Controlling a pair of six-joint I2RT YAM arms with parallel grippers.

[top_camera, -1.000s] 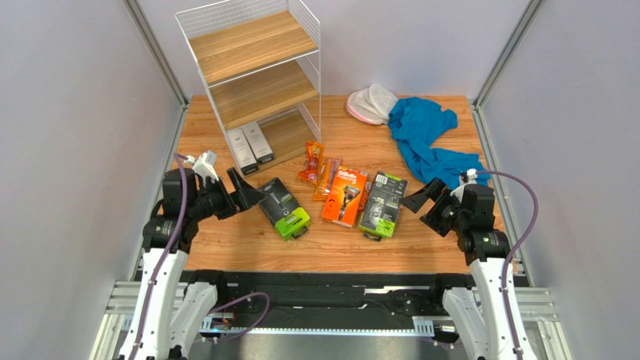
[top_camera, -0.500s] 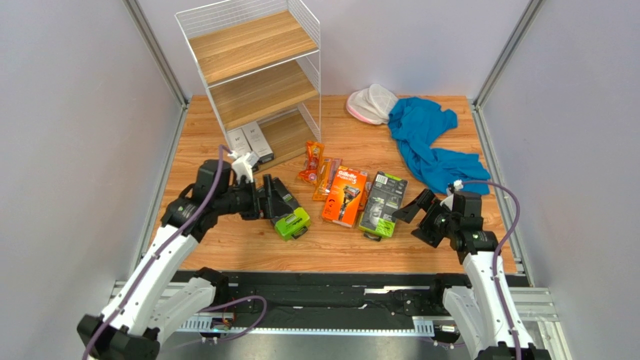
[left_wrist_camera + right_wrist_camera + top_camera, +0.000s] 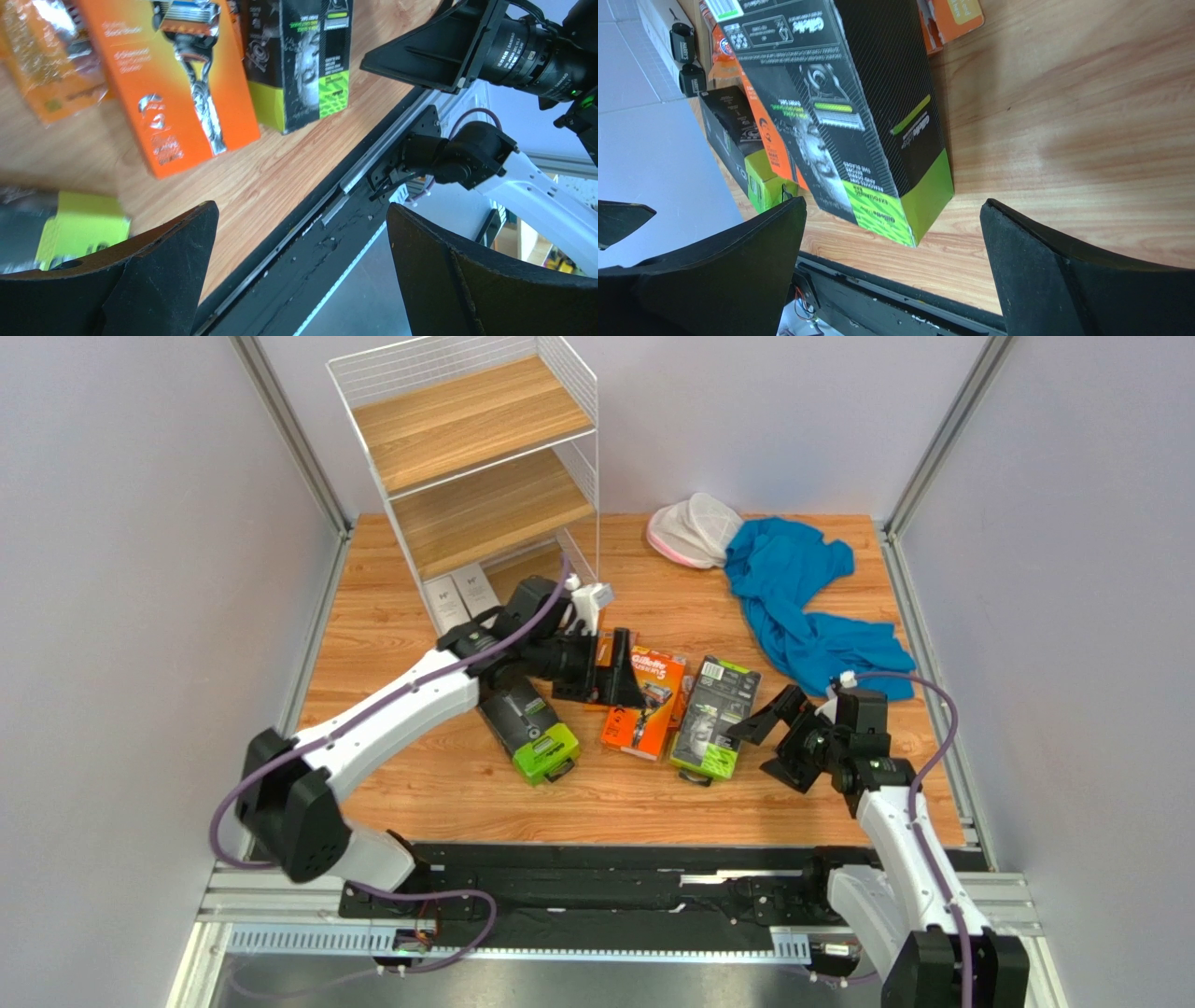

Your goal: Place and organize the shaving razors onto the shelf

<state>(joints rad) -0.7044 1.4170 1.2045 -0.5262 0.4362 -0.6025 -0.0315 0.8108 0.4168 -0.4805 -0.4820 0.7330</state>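
Orange cardboard marks the middle of the row: the orange Gillette box (image 3: 648,711) lies flat on the wood-grain table (image 3: 631,805), near the centre and a touch toward 6 o'clock. The left black pack (image 3: 540,739), lime end nearest the arms, lies at its 9 o'clock. The right black pack (image 3: 716,717) lies just beside the box at its 3 o'clock. A small orange blister pack (image 3: 42,70) shows blurred in the left wrist view; from above it is mostly hidden under the left arm.

The shelf (image 3: 470,420) stands at 11 o'clock on the table, well apart from the right pack and nearer the left one. Two grey-white boxes (image 3: 463,598) lie flat on its lowest tier.

The left gripper (image 3: 624,672) hangs over the far end of the orange box with its jaws spread fully wide — nothing between them. The right gripper (image 3: 767,717), at the right pack's 3 o'clock, is likewise spread to its widest and grips nothing; its wrist camera looks along that pack's lime end.

A blue cloth (image 3: 800,595) lies crumpled at 2 o'clock, beside a white-and-pink bundle (image 3: 694,529).
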